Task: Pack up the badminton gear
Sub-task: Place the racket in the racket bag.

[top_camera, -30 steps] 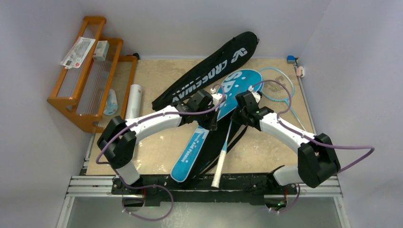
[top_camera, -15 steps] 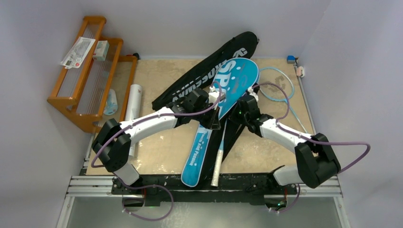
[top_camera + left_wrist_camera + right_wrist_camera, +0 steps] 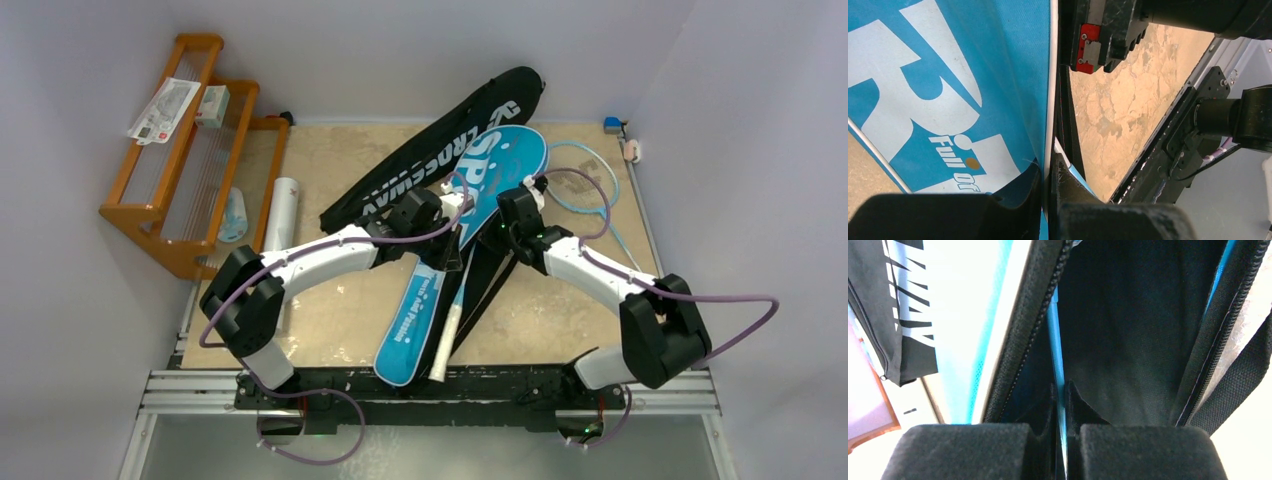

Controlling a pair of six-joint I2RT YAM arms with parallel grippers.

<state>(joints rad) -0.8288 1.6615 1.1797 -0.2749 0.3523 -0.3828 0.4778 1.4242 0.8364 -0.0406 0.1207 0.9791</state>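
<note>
The blue "SPORT" cover [image 3: 505, 160] lies slanted across the middle of the table, over the black "CROSSWAY" cover [image 3: 440, 150]. My left gripper [image 3: 452, 245] is shut on the blue cover's white-piped edge [image 3: 1049, 125]. My right gripper [image 3: 492, 238] is shut on a thin light-blue racket shaft [image 3: 1058, 350] inside the cover's black-lined opening [image 3: 1128, 315]. That racket's white handle [image 3: 445, 345] sticks out toward the near edge. A light-blue racket [image 3: 590, 185] lies at the right. The white tube [image 3: 283, 210] lies at the left. I see no shuttlecocks.
The orange wooden rack [image 3: 175, 150] stands at the far left with packets on it. A small pale-blue item [image 3: 233, 215] lies beside it. A black strap [image 3: 1233, 390] hangs at the cover's zip edge. The black rail [image 3: 330, 385] runs along the near edge.
The blue cover has shifted only slightly. The white handle has shifted left. Both grippers stay shut.
</note>
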